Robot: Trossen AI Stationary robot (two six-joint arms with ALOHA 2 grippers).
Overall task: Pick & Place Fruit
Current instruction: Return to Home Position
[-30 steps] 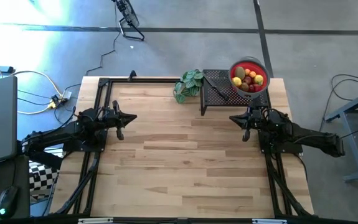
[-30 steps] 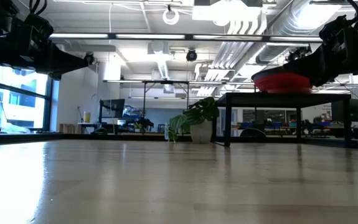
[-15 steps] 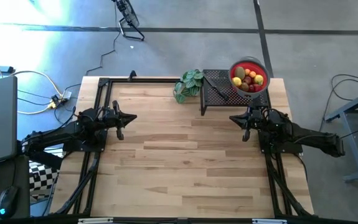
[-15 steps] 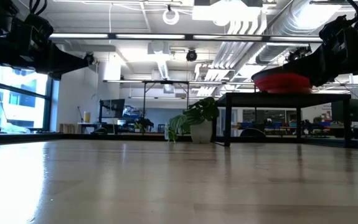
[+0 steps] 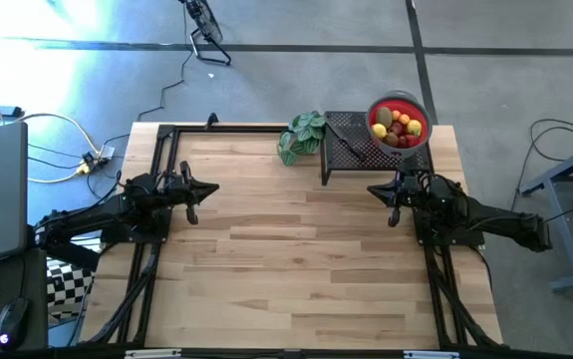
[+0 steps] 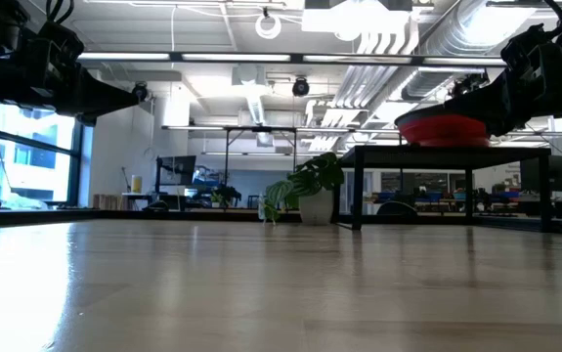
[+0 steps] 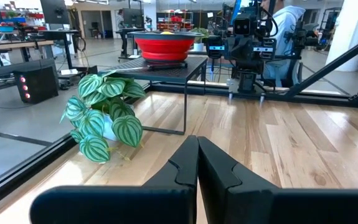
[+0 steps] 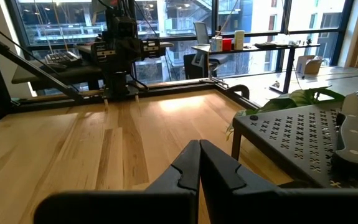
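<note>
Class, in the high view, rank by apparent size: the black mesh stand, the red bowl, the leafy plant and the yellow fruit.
1. the black mesh stand: largest.
2. the red bowl and the leafy plant: about alike; the bowl sits higher, nearer the camera, so unranked.
3. the yellow fruit: smallest.

The fruit (image 5: 398, 128) lies in the bowl (image 5: 371, 118), which sits on a small stand (image 5: 341, 142) at the far right corner of the table (image 5: 296, 259). The plant (image 5: 303, 136) stands just left of the stand. The right pincer (image 8: 199, 144) hangs just before the stand, and the left pincer (image 7: 197, 140) faces it from the table's left side, well apart.
</note>
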